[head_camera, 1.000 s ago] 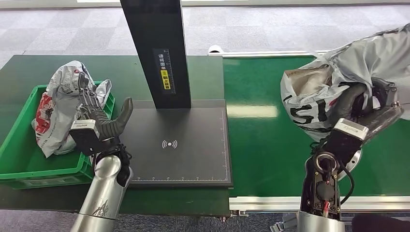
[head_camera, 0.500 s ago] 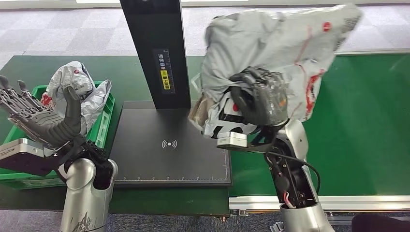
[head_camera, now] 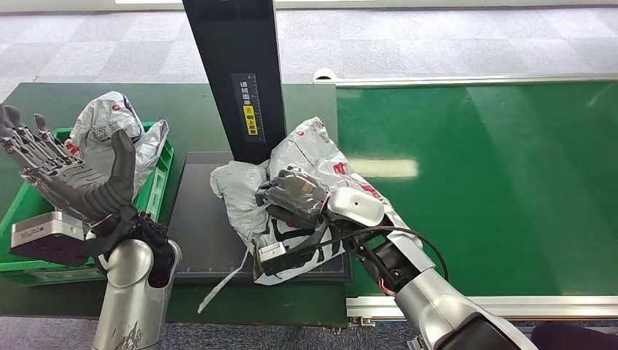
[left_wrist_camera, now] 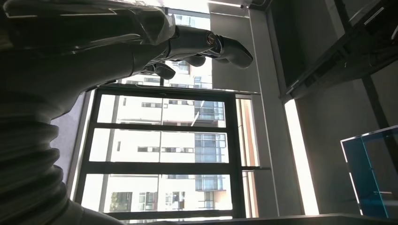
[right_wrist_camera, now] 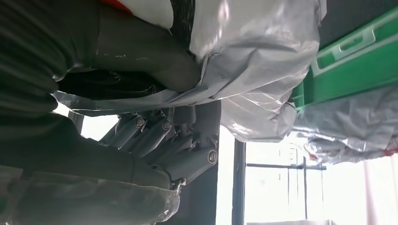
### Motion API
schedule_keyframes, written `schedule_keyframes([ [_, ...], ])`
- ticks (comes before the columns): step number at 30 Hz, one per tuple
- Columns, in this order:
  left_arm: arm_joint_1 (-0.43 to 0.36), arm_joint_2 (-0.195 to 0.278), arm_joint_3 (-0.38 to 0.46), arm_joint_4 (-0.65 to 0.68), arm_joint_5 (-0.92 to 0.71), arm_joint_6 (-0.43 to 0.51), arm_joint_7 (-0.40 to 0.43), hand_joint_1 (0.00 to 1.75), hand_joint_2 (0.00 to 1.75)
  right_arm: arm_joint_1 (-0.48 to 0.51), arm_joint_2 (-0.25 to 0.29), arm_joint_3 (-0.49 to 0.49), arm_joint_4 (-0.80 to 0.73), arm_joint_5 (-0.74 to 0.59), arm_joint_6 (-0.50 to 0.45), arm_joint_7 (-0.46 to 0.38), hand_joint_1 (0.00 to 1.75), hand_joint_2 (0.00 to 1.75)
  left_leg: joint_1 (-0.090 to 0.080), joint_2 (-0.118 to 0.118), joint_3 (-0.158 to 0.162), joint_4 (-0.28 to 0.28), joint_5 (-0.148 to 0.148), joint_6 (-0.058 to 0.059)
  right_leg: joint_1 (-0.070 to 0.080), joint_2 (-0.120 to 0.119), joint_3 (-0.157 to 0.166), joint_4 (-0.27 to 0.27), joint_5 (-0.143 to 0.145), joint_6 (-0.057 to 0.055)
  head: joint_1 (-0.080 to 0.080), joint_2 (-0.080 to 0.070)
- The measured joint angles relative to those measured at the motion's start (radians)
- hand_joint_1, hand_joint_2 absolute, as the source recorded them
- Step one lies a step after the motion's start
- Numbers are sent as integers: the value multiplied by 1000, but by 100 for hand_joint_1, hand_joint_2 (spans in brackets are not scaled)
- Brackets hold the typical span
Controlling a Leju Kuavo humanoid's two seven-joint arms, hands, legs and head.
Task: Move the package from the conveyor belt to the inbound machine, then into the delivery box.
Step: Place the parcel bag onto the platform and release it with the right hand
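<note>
A grey plastic package [head_camera: 313, 164] with red and black print lies on the black scanner plate [head_camera: 200, 219] of the inbound machine. My right hand [head_camera: 295, 198] grips the package from on top, palm down; in the right wrist view its fingers [right_wrist_camera: 164, 140] close around the grey plastic [right_wrist_camera: 253, 70]. My left hand [head_camera: 69, 179] is raised at the left with its fingers spread and nothing in it, above the near side of the green delivery box [head_camera: 33, 193]. The left wrist view has the left hand's fingers [left_wrist_camera: 202, 44] against a window.
A second grey package [head_camera: 109, 127] lies in the green box. The machine's black post [head_camera: 237, 73] stands just behind the plate. The green conveyor belt [head_camera: 481, 182] stretches to the right, with a metal rail [head_camera: 474, 302] along its near edge.
My right hand has brought the package from the belt, swung it high across, and lowered it onto the scanner plate. My left hand rose and spread over the box, then held still.
</note>
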Motion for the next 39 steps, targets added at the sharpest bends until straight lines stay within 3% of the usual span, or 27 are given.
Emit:
schedule_keyframes([
  [7,0,4,-4,0,1,0,0,0,175,-13,3,26,36,0,13,1,175,175,0,0,1,0,0,0,0,0,0,0,0,0,0,0],
  [12,0,5,-6,5,9,0,0,0,175,-24,16,80,60,-7,144,-22,175,175,0,0,1,0,0,0,0,0,0,0,0,0,0,0],
  [16,0,5,-15,14,10,0,0,0,175,-12,30,138,65,-57,175,-59,175,175,0,0,1,0,0,0,0,0,0,0,0,0,0,0],
  [18,0,5,-21,19,11,0,0,0,175,0,34,161,58,-89,149,-34,175,175,0,0,0,0,0,0,0,0,0,0,0,0,0,0],
  [22,-2,5,-29,33,14,0,0,0,175,2,35,178,37,-158,0,54,175,175,0,0,1,0,0,0,0,0,0,0,0,0,0,0],
  [25,-3,5,-36,40,-2,0,0,0,175,-2,39,179,35,-220,-54,20,175,175,0,0,1,0,0,0,0,0,0,0,0,0,0,0],
  [29,-4,3,-49,46,-14,0,0,0,175,19,57,189,37,-240,-57,-29,175,175,0,0,1,0,0,0,0,1,0,0,0,0,0,0],
  [30,-4,2,-51,47,-13,0,0,0,175,26,62,196,37,-239,-56,-37,140,175,1,0,1,0,0,0,1,1,0,0,0,0,0,0],
  [33,-7,1,-59,51,-7,0,0,0,175,51,76,219,41,-232,-64,-48,9,175,1,0,1,0,0,0,1,1,-1,0,0,0,0,0],
  [34,-8,0,-61,53,-5,0,0,0,175,58,78,226,43,-228,-76,-44,0,175,1,0,1,0,0,0,1,1,-1,0,0,0,0,0],
  [39,-9,0,-68,59,2,0,0,0,175,77,81,231,52,-276,-167,-34,0,175,0,0,1,0,0,0,0,0,0,0,0,0,0,0],
])
